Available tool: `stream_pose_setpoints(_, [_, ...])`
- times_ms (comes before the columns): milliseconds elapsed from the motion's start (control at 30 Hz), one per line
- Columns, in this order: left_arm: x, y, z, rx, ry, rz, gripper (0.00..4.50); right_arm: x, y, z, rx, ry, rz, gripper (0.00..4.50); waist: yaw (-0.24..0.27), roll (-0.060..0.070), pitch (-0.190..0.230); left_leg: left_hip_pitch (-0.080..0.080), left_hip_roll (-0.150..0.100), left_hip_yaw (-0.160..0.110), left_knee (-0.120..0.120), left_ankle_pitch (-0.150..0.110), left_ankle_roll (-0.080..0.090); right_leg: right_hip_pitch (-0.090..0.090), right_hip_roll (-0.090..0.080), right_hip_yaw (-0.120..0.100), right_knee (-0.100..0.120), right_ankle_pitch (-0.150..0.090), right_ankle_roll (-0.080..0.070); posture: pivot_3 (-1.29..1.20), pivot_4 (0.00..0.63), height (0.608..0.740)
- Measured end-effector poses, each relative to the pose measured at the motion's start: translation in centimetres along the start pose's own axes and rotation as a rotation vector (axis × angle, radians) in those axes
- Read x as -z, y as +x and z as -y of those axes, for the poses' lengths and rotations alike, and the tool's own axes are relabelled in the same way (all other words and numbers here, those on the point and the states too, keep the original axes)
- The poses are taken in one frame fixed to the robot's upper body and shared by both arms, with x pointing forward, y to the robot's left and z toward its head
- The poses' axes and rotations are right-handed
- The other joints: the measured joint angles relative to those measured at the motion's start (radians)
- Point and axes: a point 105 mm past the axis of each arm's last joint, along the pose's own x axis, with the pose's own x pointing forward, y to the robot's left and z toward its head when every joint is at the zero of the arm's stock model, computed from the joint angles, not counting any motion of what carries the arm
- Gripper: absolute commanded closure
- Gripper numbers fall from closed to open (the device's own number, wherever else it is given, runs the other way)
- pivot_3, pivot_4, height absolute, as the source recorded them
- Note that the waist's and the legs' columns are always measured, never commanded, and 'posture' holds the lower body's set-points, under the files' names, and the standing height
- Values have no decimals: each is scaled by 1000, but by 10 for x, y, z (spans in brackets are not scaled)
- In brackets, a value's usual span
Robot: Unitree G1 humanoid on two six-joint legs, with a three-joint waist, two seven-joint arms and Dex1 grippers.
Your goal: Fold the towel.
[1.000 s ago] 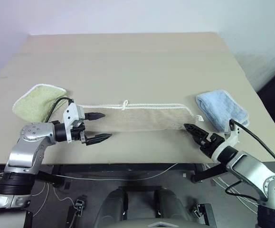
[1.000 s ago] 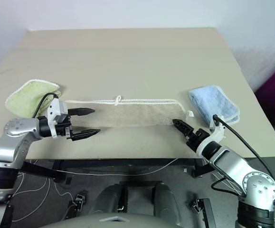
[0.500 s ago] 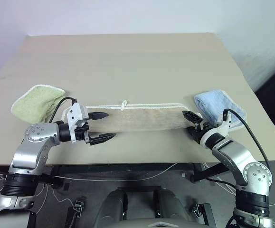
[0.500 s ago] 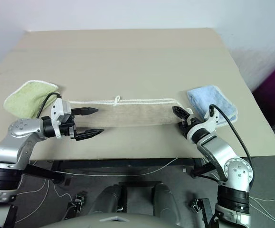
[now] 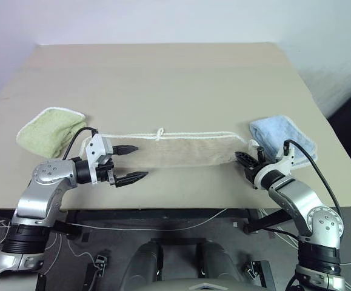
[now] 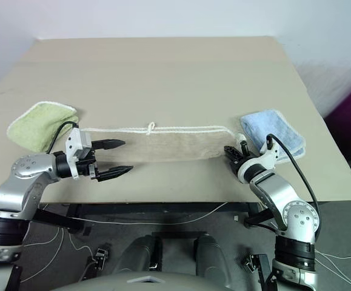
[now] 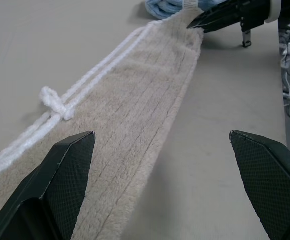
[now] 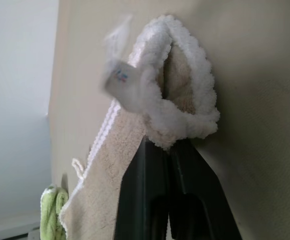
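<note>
Two grippers work opposite ends of the towel (image 5: pixel 175 150), a long beige terry strip already doubled lengthwise and lying left to right across the near part of the tan table (image 5: pixel 163 79). Its white corded edging and small loop (image 5: pixel 159 133) run along the far side. The right gripper (image 5: pixel 245 160) has its black fingers pressed together on the towel's right end, and the right wrist view shows the white-edged corner (image 8: pixel 185 100) bunched just above the closed tips, with a small white label (image 8: pixel 119 80) sticking out beside it. That pinch looks meant to secure the end so it can be lifted and carried over to the left.

The left gripper (image 5: pixel 129 163) hovers at the towel's left end with its jaws spread wide and nothing between them. One finger sits over the cloth and the other over the bare table on the near side, so the near edge lies in the gap, probably lined up for a grasp there.

A small light-green folded towel (image 5: pixel 50 130) rests at the far left, just past the beige towel's end. A small light-blue one (image 5: pixel 282 142) lies just right of the pinched corner, close enough that the right arm's lift will need to avoid snagging it.
</note>
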Motion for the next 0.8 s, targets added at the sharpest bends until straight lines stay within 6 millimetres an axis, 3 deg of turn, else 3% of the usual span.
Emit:
stream_pose_setpoints(100, [0, 0, 0, 0, 0, 3, 0, -10, -5, 3, 13, -42, 26, 4475, 4, 0, 0, 0, -1, 0, 0, 0, 0, 0, 0, 0, 0, 0, 0, 0, 150, 740])
stream_pose_setpoints(233, [0, 1, 0, -2, 2, 6, 0, -41, -19, 0, 14, -170, 96, 4475, 4, 0, 0, 0, -1, 0, 0, 0, 0, 0, 0, -1, 0, 0, 0, 0, 150, 740])
stream_pose_setpoints(433, [0, 2, -1, -13, 6, 18, 0, -64, -30, -23, -33, -511, 87, 4475, 2, 1, 0, 0, 0, 0, 0, 0, 0, 0, 0, -1, 0, 0, 0, 0, 150, 740])
stream_pose_setpoints(633, [0, 5, -1, -18, 4, 27, 0, -43, -18, -50, -120, -901, -53, 4475, 2, 1, 0, -1, 0, 1, 0, 0, 0, -1, 0, -1, -1, 0, 0, 0, 150, 740])
stream_pose_setpoints(800, [0, 7, -1, -33, 2, 36, 0, -3, -2, -83, -292, -1266, -210, 4475, 1, 1, 0, -1, 0, 0, 0, 0, 0, -1, 0, -1, -1, 0, 0, 0, 150, 740])
